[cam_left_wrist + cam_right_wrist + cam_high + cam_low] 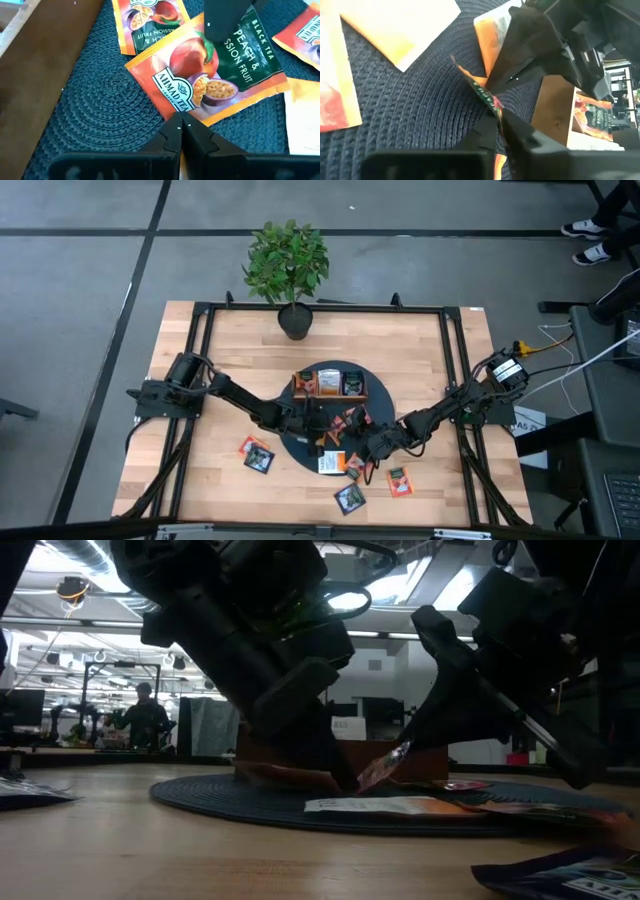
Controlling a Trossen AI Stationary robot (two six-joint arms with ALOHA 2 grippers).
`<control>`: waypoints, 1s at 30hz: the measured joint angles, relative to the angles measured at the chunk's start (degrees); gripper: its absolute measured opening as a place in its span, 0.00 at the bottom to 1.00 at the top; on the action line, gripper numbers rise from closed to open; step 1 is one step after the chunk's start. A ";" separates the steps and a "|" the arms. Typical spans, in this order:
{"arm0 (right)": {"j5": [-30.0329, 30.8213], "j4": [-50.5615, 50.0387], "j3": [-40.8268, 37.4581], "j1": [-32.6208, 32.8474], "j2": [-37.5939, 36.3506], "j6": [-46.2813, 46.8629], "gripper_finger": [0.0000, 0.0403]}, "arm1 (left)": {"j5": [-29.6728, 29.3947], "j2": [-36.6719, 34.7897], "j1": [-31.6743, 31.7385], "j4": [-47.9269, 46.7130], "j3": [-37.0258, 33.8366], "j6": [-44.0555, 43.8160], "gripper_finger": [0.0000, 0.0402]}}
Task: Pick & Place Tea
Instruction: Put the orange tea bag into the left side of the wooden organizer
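An orange and dark green "peach & passion fruit" tea sachet [200,75] sits between both grippers over the round dark mat [372,380]. It shows edge-on in the right wrist view [487,97] and tilted in the low view [385,765]. My left gripper [181,125] is shut on its near edge, and my right gripper [497,120] is shut on the opposite edge. The two meet near the mat's near side [345,438]. More sachets lie flat on the mat [150,20] and on the wood [257,455]. My left gripper pinches the sachet's orange edge [181,111] between its two shut fingers, coming in low and slanting down from the table's left. The sachet is tilted, rising away from the fingers. My right gripper pinches the opposite edge of the same sachet [490,102], coming from the table's right; its finger [225,20] covers the sachet's green end. The sachet stands tilted above the mat [385,765].
The brown wooden tray [330,370] lies on the mat's far side with sachets in its compartments. Loose sachets lie near the table's near edge [350,498] [399,480] and on the mat [330,463]. A potted plant [290,265] stands at the far edge.
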 joint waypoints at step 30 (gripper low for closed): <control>0.08 -0.07 -0.01 0.00 -0.07 -0.59 0.00 | -9.20 -12.65 -3.94 -2.52 -0.04 6.50 0.25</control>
